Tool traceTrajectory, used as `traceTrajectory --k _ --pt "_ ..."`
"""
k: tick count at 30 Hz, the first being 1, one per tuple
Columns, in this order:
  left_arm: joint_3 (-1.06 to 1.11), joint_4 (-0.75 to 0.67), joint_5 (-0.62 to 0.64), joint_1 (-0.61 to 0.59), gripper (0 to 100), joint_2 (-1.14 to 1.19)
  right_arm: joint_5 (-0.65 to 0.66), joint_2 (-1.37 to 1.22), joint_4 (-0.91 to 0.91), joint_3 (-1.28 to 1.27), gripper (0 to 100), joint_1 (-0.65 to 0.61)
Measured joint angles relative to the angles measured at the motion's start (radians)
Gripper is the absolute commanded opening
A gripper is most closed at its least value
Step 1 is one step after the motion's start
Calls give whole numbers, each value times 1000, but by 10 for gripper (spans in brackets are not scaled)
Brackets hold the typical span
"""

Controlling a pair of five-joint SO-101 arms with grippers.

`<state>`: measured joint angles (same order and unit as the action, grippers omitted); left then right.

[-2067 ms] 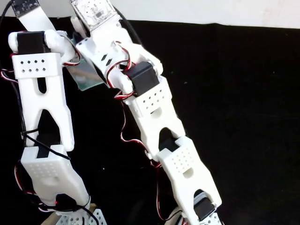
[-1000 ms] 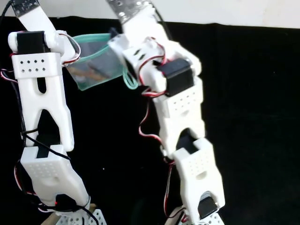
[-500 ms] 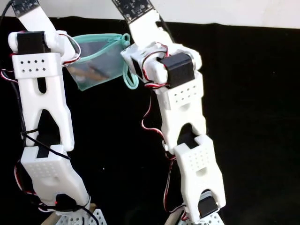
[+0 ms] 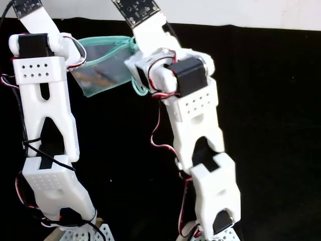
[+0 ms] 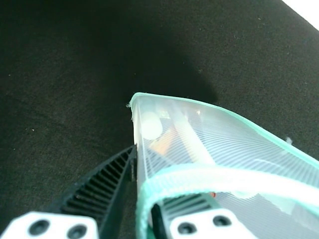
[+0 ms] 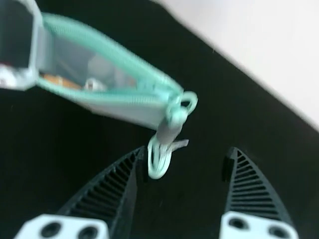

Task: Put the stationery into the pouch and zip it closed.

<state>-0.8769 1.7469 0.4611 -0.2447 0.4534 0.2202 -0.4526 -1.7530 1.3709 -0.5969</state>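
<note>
pouch (image 4: 103, 65) at 11 o'clock in high view, held above desk (image 4: 261, 100), stationery (image 5: 169, 139) inside. left gripper (image 5: 142, 174) clamped on pouch end. right gripper (image 6: 187, 152) wide, zipper pull (image 6: 172, 117) and loop (image 6: 158, 162) just beside it, ungripped. zip (image 6: 109, 62) still open. pinch zipper pull, draw straight along zip against left gripper's hold.
</note>
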Motion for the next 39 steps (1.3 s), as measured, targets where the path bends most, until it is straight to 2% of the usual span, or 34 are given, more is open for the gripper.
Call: traceTrajectory --k 15,19,24,28,31,34,39 --pt "0 0 0 0 7 0 -3 387 0 -827 244 -17" --pt "0 0 -2 0 7 0 132 511 6 -1017 244 -64" --pt "0 0 -2 0 7 0 252 701 199 -1290 245 -80" --pt "0 0 -2 0 7 0 272 847 446 -1531 245 -80" --pt "0 0 -2 0 7 0 272 864 609 -1665 245 -63" --pt "0 0 -2 0 7 0 272 864 730 -1718 245 -44" --pt "0 0 -2 0 7 0 272 842 815 -1720 245 -44"
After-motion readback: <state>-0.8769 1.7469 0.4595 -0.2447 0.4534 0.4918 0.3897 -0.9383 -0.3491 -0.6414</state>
